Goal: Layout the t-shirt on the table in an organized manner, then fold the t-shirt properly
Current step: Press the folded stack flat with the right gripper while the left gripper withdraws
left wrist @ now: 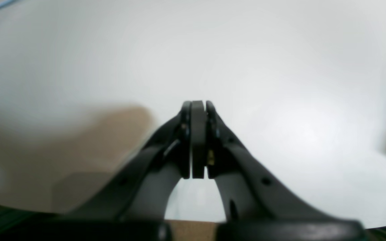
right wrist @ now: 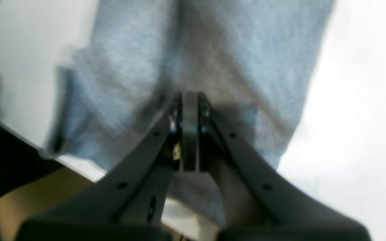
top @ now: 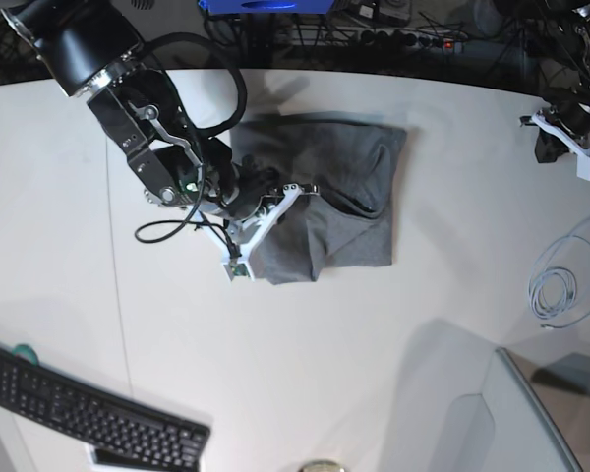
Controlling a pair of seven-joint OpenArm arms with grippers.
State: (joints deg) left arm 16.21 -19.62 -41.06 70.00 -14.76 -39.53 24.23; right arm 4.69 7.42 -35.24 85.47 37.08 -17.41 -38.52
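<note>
No writing can be read. The t-shirt (top: 329,197) is bunched mid-table (top: 305,364). The right gripper (right wrist: 189,100) is closed above it, nothing visibly pinched; the left gripper (left wrist: 198,107) is closed, empty.

The t-shirt (top: 324,197) under my right gripper (right wrist: 189,100) is soft, matt heather-grey cloth with a fine flecked knit. The counter (top: 305,364) is smooth white with a faint sheen. My gripper looks like matt dark plastic.

Base looks down on the table (top: 305,374); both blurry wrist views seemingly hover close above it.
</note>
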